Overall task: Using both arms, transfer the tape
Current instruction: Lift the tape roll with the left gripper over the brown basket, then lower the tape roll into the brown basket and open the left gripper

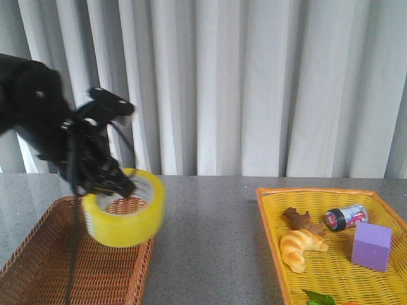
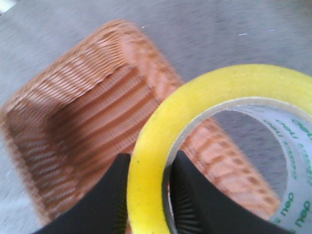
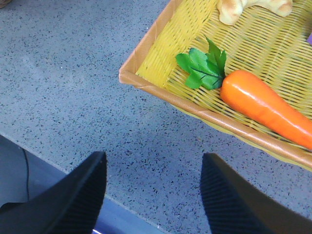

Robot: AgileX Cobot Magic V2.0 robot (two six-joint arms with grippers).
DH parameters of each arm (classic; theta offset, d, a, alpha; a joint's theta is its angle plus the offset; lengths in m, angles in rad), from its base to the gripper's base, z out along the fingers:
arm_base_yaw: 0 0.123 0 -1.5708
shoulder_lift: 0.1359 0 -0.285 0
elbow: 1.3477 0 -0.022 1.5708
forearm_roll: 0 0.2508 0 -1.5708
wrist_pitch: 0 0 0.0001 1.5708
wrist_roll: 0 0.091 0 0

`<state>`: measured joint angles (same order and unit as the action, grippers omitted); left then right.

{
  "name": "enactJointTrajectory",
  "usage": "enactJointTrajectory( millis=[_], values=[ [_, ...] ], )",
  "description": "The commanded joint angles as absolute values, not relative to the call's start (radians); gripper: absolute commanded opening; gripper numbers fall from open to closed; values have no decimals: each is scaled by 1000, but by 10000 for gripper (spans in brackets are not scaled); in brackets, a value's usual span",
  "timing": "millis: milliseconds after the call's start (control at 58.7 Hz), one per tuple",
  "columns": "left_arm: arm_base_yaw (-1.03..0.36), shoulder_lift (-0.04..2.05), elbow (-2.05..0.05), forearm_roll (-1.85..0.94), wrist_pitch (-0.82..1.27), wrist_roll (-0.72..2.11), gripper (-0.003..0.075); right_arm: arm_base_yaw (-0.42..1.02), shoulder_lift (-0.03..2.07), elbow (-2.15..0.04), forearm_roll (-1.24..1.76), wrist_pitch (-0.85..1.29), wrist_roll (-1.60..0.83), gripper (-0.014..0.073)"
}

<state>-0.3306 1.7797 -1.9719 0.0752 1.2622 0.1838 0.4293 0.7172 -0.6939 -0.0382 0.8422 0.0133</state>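
Grey worktop (image 1: 210, 241): my left pincer (image 2: 148, 204) clamps the tape (image 1: 124, 216) wall above the brown basket (image 1: 38, 273); rigid, light, slick. Right pincer (image 3: 153, 195) apart, should take the opposite rim.

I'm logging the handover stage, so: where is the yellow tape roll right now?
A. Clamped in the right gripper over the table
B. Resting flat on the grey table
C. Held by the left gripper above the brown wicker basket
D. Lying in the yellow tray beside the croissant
C: the left gripper pinches the tape wall over the brown wicker basket, while the right gripper is open and empty.
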Motion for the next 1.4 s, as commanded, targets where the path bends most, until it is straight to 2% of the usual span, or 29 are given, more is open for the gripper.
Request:
enactJointTrajectory(
  millis=[0,324,494,835,955,1108,1193,1278,1381],
  values=[
    [-255,1732,-2003,74,1224,168,126,423,714,-721,-42,788,13,414],
    [-118,1816,-1896,73,1166,167,126,423,714,-721,-42,788,13,414],
    [-113,1883,-1830,72,1079,167,126,423,714,-721,-42,788,13,414],
    [-113,1986,-1824,62,1061,160,141,423,714,-721,-42,788,13,414],
    [-113,1985,-1828,48,1070,157,239,423,714,-721,-42,788,13,414],
    [-113,1964,-1828,7,1080,151,460,423,714,-721,-42,788,13,414],
    [-113,1929,-1828,-17,1084,151,542,423,714,-721,-42,788,13,414],
    [-113,1868,-1828,-56,1072,151,580,423,714,-721,-42,788,13,414],
    [-113,1790,-1828,-98,1067,151,580,423,714,-721,-42,788,13,414]
  ],
)
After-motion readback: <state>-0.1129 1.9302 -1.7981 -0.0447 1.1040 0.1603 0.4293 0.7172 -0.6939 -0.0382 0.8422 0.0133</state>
